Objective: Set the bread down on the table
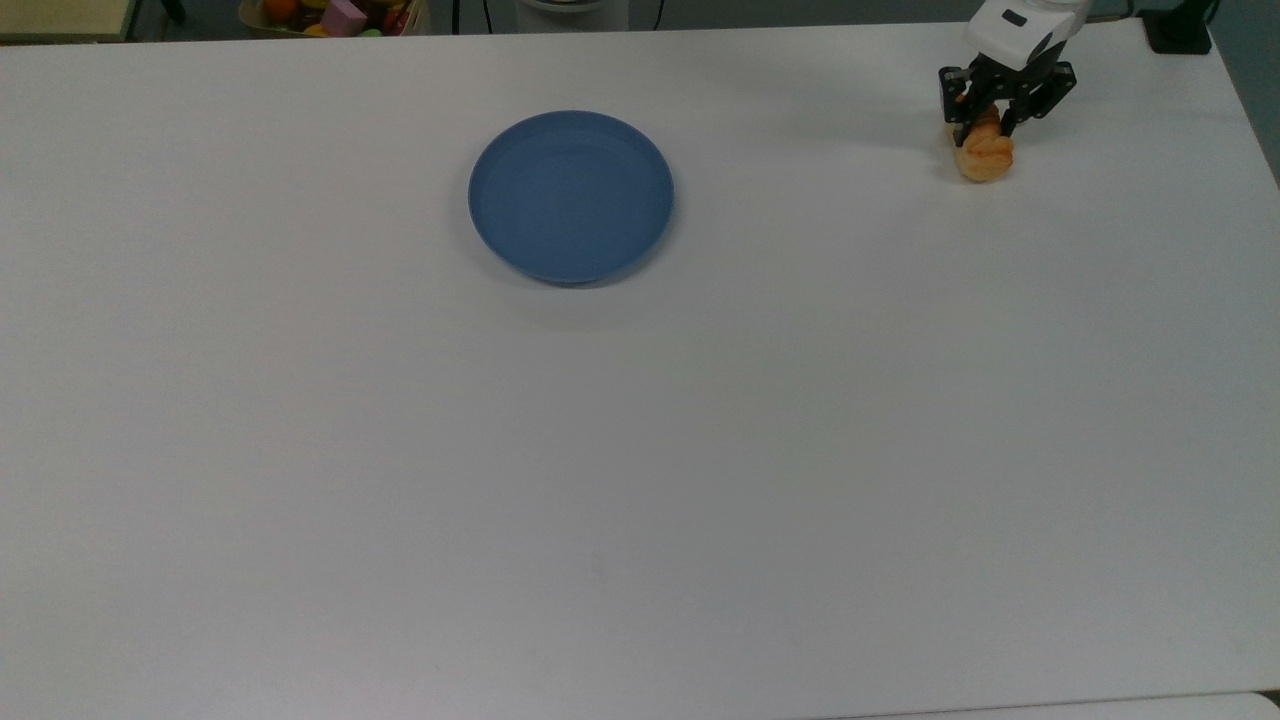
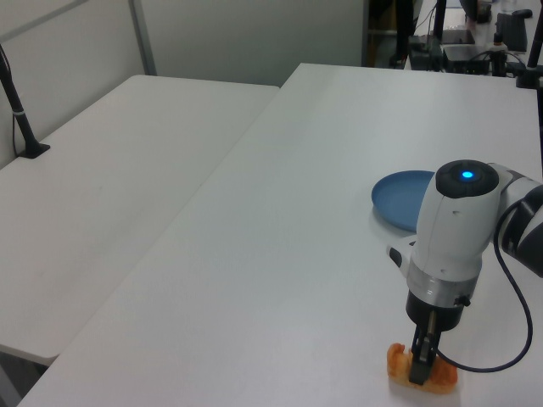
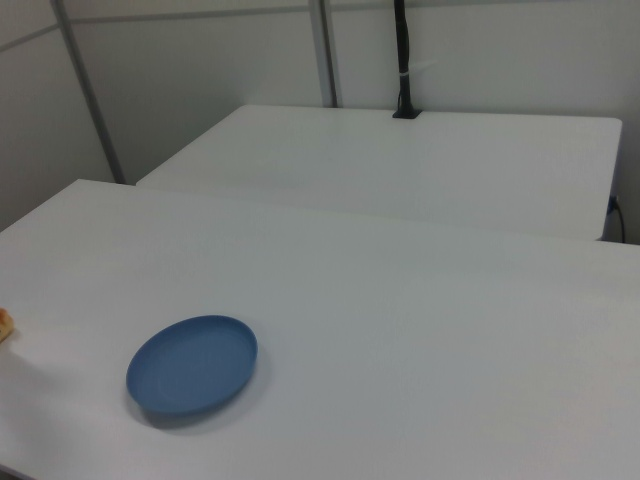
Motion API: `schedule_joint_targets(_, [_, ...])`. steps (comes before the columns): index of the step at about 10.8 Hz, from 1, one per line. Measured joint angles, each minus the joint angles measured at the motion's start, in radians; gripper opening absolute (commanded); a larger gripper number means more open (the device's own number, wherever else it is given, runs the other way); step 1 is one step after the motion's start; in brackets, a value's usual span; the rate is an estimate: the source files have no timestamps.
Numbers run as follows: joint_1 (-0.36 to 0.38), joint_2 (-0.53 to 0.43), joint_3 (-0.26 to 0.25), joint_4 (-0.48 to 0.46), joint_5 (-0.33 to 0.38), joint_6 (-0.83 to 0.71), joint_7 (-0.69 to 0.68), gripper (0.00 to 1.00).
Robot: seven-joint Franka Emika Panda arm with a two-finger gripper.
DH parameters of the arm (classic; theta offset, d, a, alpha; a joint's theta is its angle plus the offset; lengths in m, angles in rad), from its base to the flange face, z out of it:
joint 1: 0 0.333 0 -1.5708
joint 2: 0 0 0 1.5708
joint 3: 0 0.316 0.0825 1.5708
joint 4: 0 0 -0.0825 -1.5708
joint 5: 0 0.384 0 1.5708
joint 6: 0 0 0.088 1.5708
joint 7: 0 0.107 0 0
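1. Closest in the left view is the bread point(image 2: 422, 380). It sits low on the white table point(image 2: 280, 254), near the edge, and looks like it is touching the top.
2. The gripper point(image 2: 420, 371) comes straight down onto the bread, and its two fingers are opening around the bread's middle. In the top view the gripper point(image 1: 985, 128) is at the far right corner of the table point(image 1: 640, 450), with the bread point(image 1: 984, 156) poking out under it.
3. I think the job is almost done. The bread is far from the plate and seems to rest on the table. What is left is to finish letting go and lift the arm away. If the fingers pull up too fast, the bread may roll or stick to them.
4. Farther back is the blue plate point(image 2: 407, 197). It is round with a low rim, and nothing is in it. The top view shows the blue plate point(image 1: 571, 196) well apart from the bread, and bare inside.
5. Past the far edge of the table, in the top view, is a box of toys point(image 1: 335, 15). It holds bright things, one pink block and some that look like toy fruit. I cannot tell more.
6. In the right view a bit of the bread point(image 3: 4, 324) peeks in at the left edge.
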State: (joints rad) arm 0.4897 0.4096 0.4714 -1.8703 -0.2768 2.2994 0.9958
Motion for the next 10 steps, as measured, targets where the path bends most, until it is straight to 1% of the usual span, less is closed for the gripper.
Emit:
schedule_joint_targets(7, [-0.001, -0.003, 0.000, 0.010, -0.019, -0.001, 0.002, 1.00])
schedule_joint_targets(8, [-0.001, -0.015, 0.000, 0.017, -0.021, -0.025, 0.002, 1.00])
schedule_joint_targets(10, [-0.004, -0.072, -0.001, 0.034, -0.022, -0.118, 0.001, 1.00])
